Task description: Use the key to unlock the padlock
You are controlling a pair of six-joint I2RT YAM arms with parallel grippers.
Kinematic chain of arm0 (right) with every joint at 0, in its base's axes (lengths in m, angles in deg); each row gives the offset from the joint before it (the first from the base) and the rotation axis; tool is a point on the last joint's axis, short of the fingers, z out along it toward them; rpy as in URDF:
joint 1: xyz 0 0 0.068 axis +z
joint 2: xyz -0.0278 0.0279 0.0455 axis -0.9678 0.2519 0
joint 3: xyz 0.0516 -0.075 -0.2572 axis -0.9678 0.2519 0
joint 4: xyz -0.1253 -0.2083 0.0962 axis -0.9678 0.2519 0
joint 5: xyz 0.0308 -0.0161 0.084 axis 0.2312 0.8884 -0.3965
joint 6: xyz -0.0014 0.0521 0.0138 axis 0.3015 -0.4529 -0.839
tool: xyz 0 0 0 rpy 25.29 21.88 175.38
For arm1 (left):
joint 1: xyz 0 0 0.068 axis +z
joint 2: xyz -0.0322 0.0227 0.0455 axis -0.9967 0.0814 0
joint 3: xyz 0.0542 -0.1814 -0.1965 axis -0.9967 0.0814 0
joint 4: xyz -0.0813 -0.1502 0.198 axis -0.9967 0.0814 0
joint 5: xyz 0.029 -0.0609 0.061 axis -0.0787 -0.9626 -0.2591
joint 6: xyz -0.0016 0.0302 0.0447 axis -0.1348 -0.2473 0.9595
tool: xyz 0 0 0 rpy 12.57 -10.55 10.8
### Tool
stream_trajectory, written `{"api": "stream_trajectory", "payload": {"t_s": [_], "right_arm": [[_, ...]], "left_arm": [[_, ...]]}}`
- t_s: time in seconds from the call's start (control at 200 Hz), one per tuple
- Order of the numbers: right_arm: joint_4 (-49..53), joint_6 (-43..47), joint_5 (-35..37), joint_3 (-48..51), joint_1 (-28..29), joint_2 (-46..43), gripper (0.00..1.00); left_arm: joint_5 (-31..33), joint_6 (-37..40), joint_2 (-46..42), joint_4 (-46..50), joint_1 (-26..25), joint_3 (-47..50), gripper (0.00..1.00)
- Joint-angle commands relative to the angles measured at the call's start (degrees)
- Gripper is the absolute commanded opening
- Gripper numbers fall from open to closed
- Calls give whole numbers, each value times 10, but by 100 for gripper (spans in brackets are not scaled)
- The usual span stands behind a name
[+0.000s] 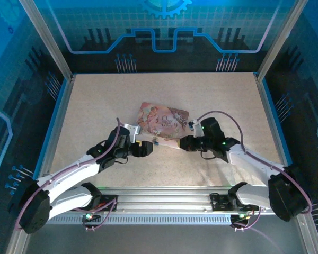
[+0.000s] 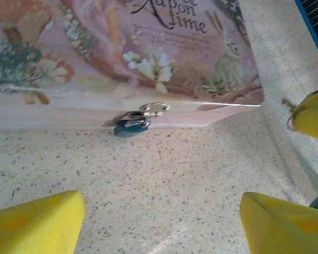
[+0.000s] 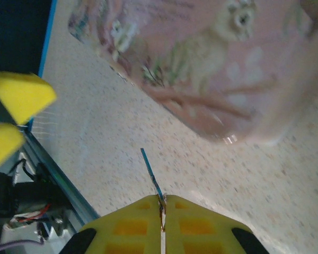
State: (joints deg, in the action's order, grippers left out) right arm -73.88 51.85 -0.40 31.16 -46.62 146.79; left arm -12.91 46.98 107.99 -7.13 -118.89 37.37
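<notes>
The left arm reached from its base toward the pink tin (image 1: pixel 163 120), its forearm lying low over the speckled table (image 1: pixel 95 106) and its wrist turned to face the tin's near wall. The left gripper (image 1: pixel 143 149) sat just short of that wall, its yellow fingers (image 2: pixel 37 225) spread wide apart with nothing between them. In the left wrist view the padlock (image 2: pixel 130 127) hung from a silver hasp (image 2: pixel 155 108) on the near wall of the tin (image 2: pixel 122 53), its blue body low against the wall where it met the table, ahead of the open jaws and not touched by them. To the right, the right arm came in from its base with the elbow raised and the forearm sloping down toward the tin's near right corner. The right gripper (image 3: pixel 162 203) was pressed together on the key (image 3: pixel 151 172), whose thin blue blade stuck out from between the tips, just off the tin (image 3: pixel 212 69) and apart from it.
</notes>
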Motion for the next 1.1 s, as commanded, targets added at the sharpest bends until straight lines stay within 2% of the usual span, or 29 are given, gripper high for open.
{"api": "stream_trajectory", "payload": {"t_s": [0.0,0.145,0.56,1.095], "right_arm": [[-43,-2,-29,-37,-9,37,8],[-67,5,-36,-57,-24,83,8],[-44,53,-51,-97,-57,168,7],[7,69,-31,-72,-57,173,7]], "left_arm": [[-37,2,2,-73,16,24,78],[-48,3,22,-118,22,47,78],[-52,18,99,-200,23,66,76],[-49,16,202,-285,23,59,70]]}}
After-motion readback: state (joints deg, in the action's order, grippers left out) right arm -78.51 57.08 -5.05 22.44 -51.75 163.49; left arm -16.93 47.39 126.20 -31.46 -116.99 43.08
